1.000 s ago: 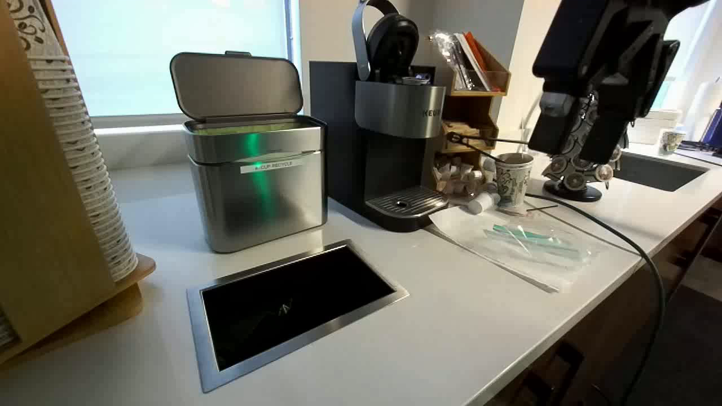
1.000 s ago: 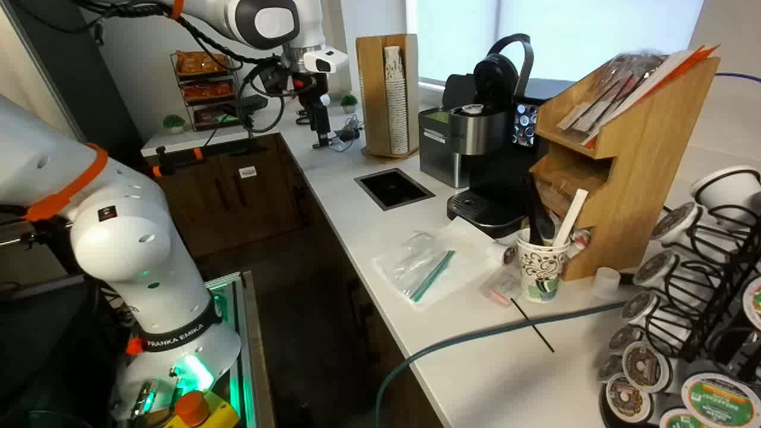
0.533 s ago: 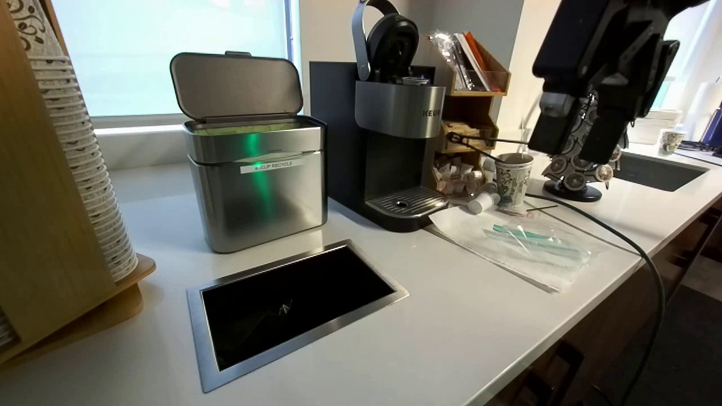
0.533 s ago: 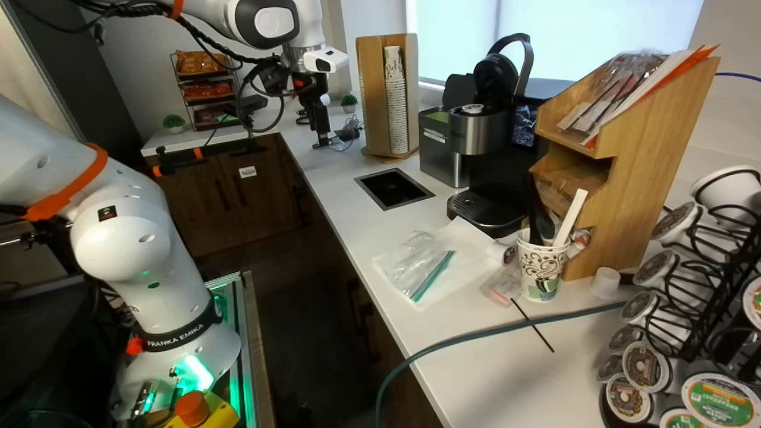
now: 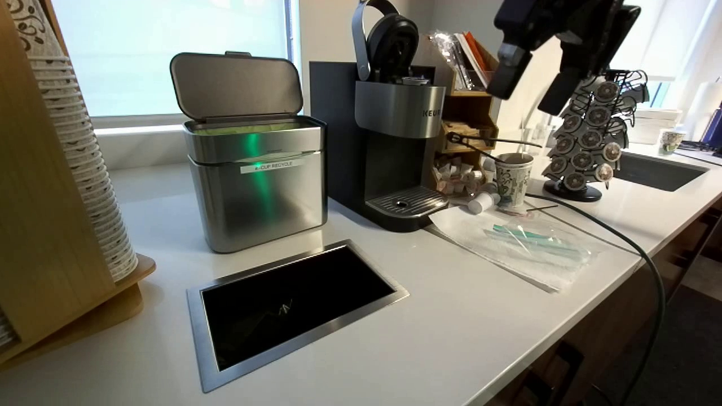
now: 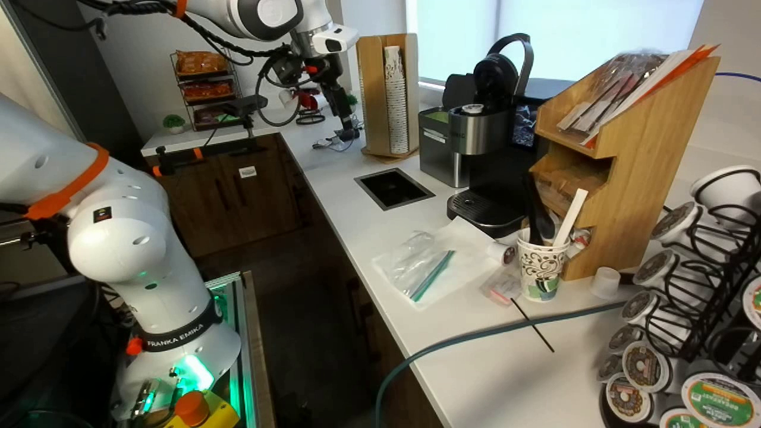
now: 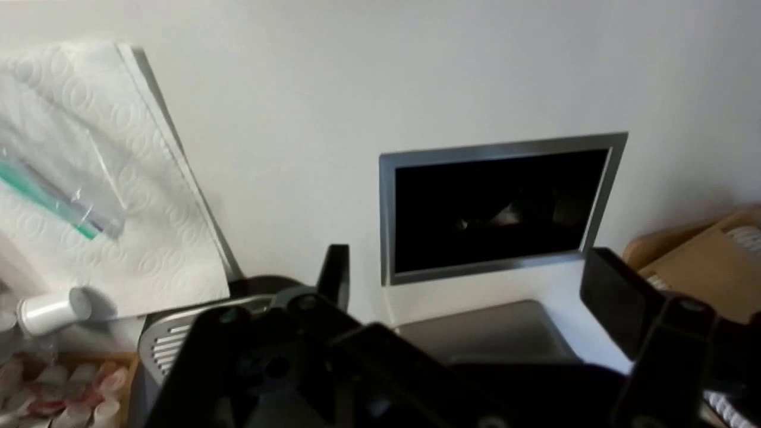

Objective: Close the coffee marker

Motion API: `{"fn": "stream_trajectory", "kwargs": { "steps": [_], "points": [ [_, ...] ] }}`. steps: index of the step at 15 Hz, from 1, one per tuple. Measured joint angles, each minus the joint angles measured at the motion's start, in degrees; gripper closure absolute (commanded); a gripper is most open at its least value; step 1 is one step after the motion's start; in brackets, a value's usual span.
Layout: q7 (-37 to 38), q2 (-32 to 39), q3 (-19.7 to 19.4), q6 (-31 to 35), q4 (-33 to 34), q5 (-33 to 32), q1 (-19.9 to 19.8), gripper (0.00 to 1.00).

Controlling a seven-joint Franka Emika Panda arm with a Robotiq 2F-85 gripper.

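The coffee marker is the dark grey-and-black pod machine (image 5: 399, 110); it also shows in an exterior view (image 6: 480, 134). Its hinged top (image 5: 393, 48) stands raised, with the grey handle arching above it. A pod (image 6: 472, 109) sits in the open top. In the wrist view only its slotted drip base (image 7: 169, 346) shows clearly; the rest is hidden behind the gripper. My gripper (image 5: 525, 96) is open and empty, with its fingers wide apart in the wrist view (image 7: 467, 273). In an exterior view (image 6: 349, 132) it hangs tilted above the counter, apart from the machine.
A steel bin (image 5: 259, 192) with its lid up stands beside the machine. A framed counter opening (image 5: 366, 316) lies in front. A wooden cup holder (image 6: 371, 95), wooden organizer (image 6: 642, 172), paper cup (image 6: 542, 273), pod rack (image 6: 707, 285) and cable (image 6: 475, 339) are around.
In the last half second my gripper has risen and tilted, moving up and left in an exterior view and rightward toward the cup holder in an exterior view. The machine's top stays raised.
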Motion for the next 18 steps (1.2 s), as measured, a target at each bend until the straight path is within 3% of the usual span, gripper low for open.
{"fn": "stream_trajectory", "kwargs": {
  "steps": [6, 13, 18],
  "points": [
    [0.0, 1.9, -0.1, 8.8, 3.3, -6.4, -4.4, 0.00],
    [-0.6, 8.8, -0.6, 18.8, 11.2, -13.6, -8.0, 0.00],
    [0.6, 11.4, -0.2, 19.7, 19.0, -22.8, -11.3, 0.00]
  ]
}}
